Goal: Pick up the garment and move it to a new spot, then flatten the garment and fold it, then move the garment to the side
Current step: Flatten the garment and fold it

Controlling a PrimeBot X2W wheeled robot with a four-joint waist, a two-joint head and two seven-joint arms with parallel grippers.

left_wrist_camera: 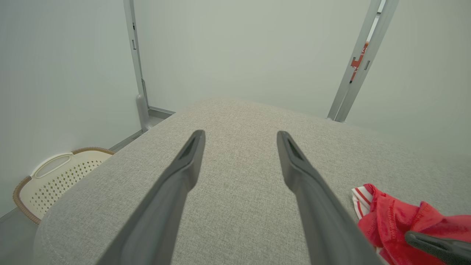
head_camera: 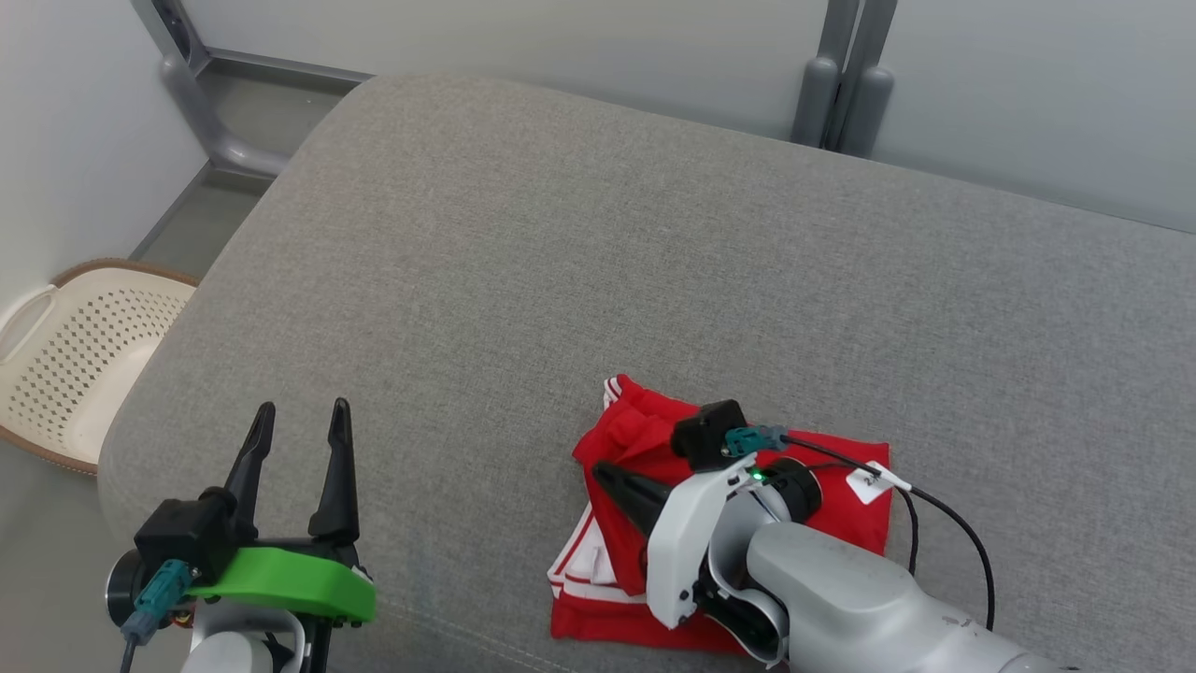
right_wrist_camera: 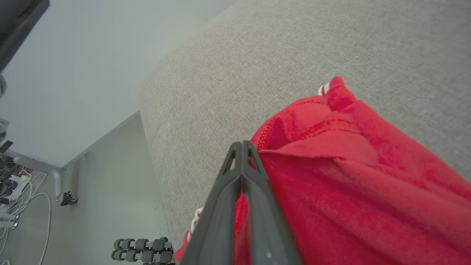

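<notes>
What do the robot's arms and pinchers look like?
Each has two long, dark, pointed fingers. The left gripper sits on a bright green bracket with a teal plug. The right gripper has a white shell, a silver-grey forearm, a teal connector with a black cable, and a tiny green light.

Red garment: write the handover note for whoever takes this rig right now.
Left gripper: open, empty, above the grey cushion near its front left corner.
Right gripper: shut, fingers over the red garment; whether cloth is pinched cannot be told.
Garment: a rough folded rectangle with white-striped edges showing, near the cushion's front edge, right of centre. White basket on the floor to the left.
Done: it seems to be moved and folded, though untidily.
To do: probably move it to the side.
</notes>
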